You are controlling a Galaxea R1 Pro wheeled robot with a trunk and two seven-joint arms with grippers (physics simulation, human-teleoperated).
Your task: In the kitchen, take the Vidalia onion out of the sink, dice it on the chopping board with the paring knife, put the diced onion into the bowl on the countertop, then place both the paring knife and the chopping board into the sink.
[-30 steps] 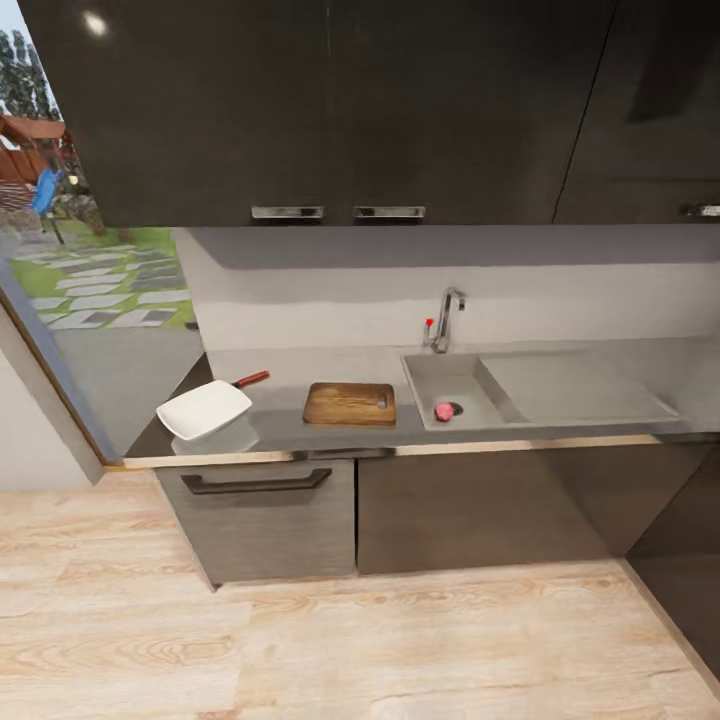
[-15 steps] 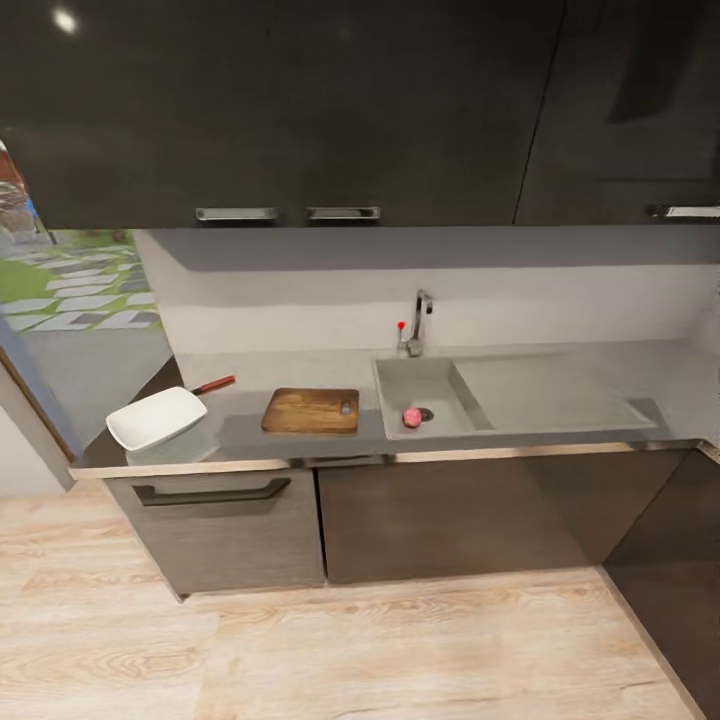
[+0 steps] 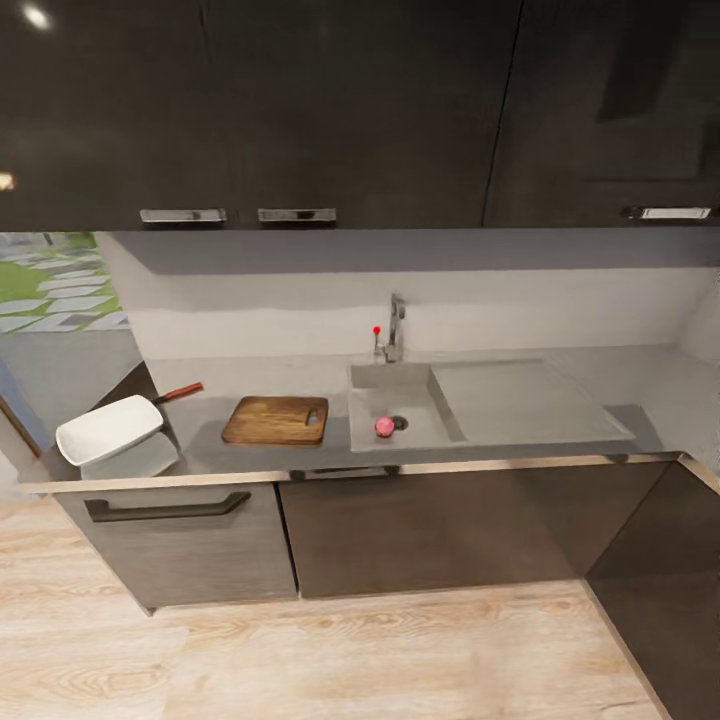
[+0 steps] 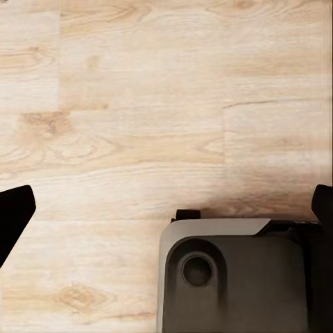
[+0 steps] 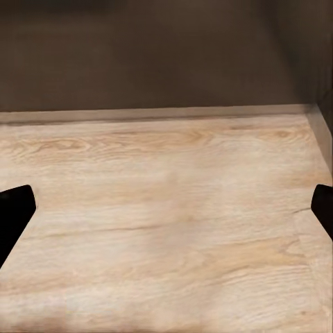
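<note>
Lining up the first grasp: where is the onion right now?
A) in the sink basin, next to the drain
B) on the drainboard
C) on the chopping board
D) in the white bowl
A: the head view shows the onion in the sink basin beside the dark drain; the chopping board is bare.

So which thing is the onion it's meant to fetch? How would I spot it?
Find the grey countertop under the dark wall cabinets, then the sink below the chrome tap. The onion is the small pinkish-red ball on the basin floor, beside the round dark drain. Nothing else there is round and red.
</note>
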